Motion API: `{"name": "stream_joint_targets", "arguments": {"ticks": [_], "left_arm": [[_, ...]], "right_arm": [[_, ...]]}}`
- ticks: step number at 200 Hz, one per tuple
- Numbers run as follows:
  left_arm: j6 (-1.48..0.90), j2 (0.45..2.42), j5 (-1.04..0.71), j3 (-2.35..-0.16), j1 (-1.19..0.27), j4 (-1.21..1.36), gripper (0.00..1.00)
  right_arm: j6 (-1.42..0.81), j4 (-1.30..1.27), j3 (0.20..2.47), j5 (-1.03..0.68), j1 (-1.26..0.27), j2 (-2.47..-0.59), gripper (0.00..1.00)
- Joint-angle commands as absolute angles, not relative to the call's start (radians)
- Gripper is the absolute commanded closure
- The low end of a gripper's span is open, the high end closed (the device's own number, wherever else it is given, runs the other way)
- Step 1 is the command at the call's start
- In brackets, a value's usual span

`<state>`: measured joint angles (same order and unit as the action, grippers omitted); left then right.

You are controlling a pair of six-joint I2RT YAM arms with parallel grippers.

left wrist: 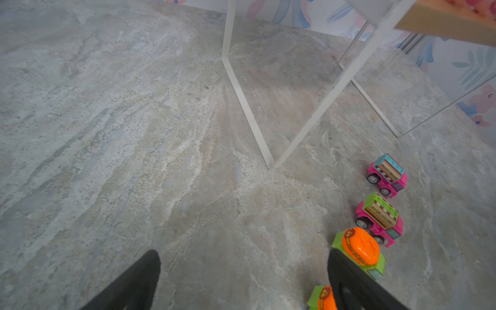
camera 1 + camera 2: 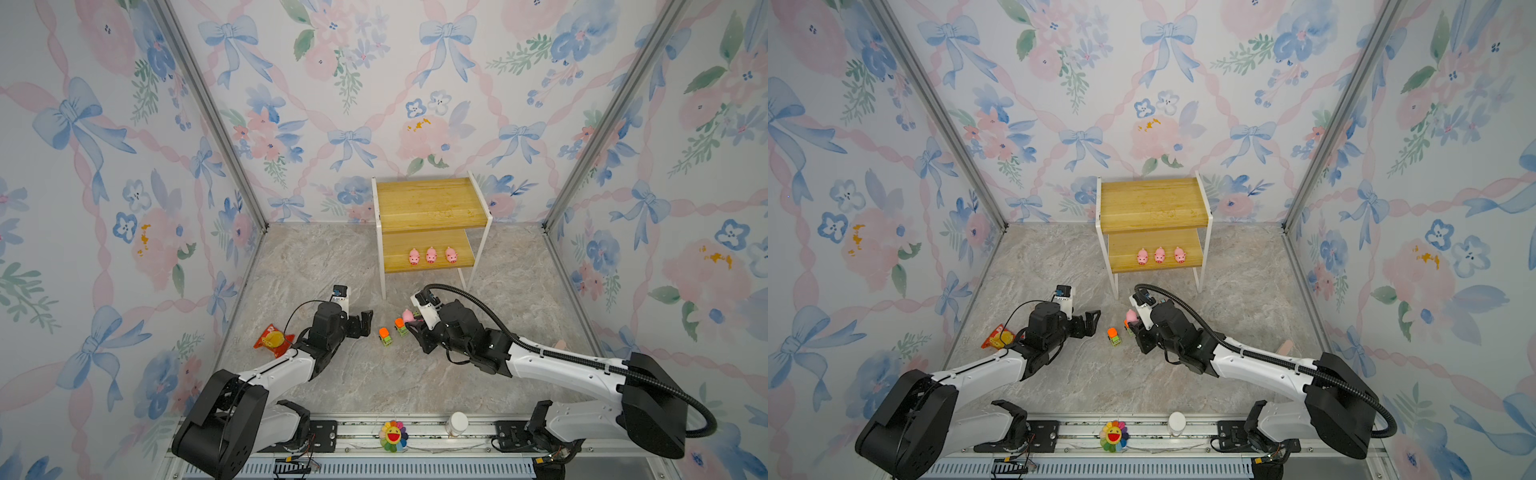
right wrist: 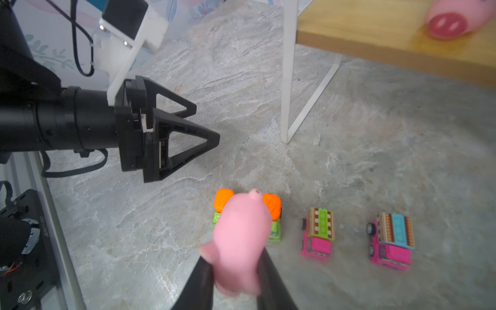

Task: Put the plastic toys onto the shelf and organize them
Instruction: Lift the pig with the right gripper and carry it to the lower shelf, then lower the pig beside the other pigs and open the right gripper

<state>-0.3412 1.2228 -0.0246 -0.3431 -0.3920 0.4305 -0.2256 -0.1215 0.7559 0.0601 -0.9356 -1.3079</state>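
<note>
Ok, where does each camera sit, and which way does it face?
Top views: high in front, looking down at shelf and floor; left arm and right arm show.
Left wrist: on left arm, facing shelf legs past open left gripper.
Right wrist: on right arm, facing shelf past right gripper holding pig; left gripper shows.
Shared: both wrist views show two pink cars.

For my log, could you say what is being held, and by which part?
The right gripper holds a pink pig by the sides of its body; the left gripper is empty.
</note>
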Motion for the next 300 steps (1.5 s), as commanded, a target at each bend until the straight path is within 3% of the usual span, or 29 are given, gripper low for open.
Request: {"name": "stream_joint_targets", "arguments": {"ticks": [1, 104, 300], "left_arm": [[-0.325, 1.226, -0.048, -0.365, -0.387, 0.413, 0.02], [-0.313, 1.234, -0.052, -0.379, -0.387, 0.412, 0.02], [-0.298, 1.229, -0.044, -0.381, -0.387, 0.406, 0.02]], "right_arm": [[-0.168, -0.118, 0.831, 0.055, -0.893, -1.305, 0.73], [-0.136, -0.169, 1.093, 0.052, -0.800, -1.518, 0.72], [-0.146, -0.219, 1.223, 0.160, -0.797, -1.704, 0.72]]}}
